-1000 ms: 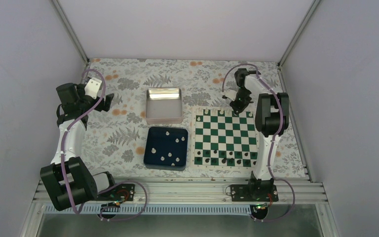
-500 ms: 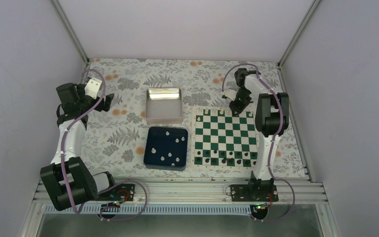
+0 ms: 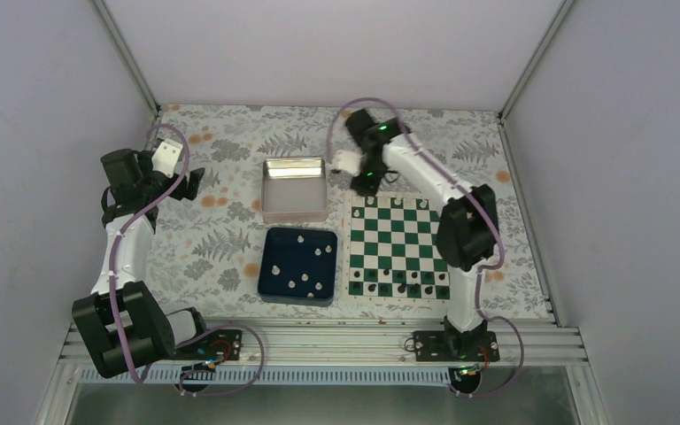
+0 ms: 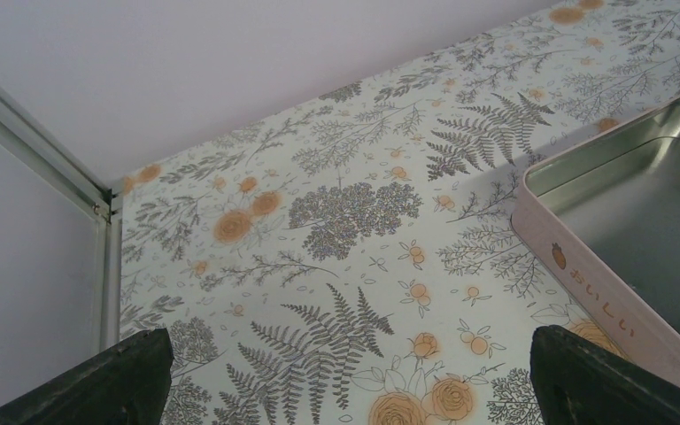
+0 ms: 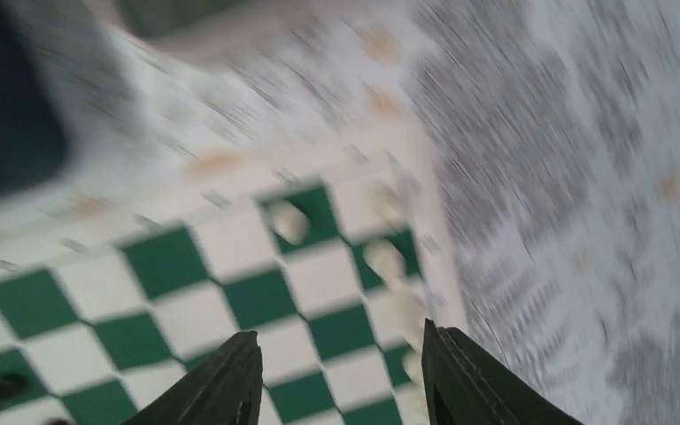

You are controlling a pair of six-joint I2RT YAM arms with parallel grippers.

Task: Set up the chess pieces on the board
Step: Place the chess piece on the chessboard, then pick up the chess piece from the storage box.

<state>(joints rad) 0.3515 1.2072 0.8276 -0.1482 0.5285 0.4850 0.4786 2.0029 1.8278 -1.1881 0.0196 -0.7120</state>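
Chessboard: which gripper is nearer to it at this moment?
Right. The right gripper hangs over the board's far left corner; the left gripper sits well off to the left, beyond the metal tin.

The top view looks steeply down from high over the near edge, far enough off to hold the whole table (image 3: pixel 221 243). The left wrist view sits low and close, facing the far wall near its left corner. It shares the tin (image 4: pixel 575 274) with the top view. The right wrist view, blurred, looks down close on the board (image 5: pixel 168 261), shared likewise.
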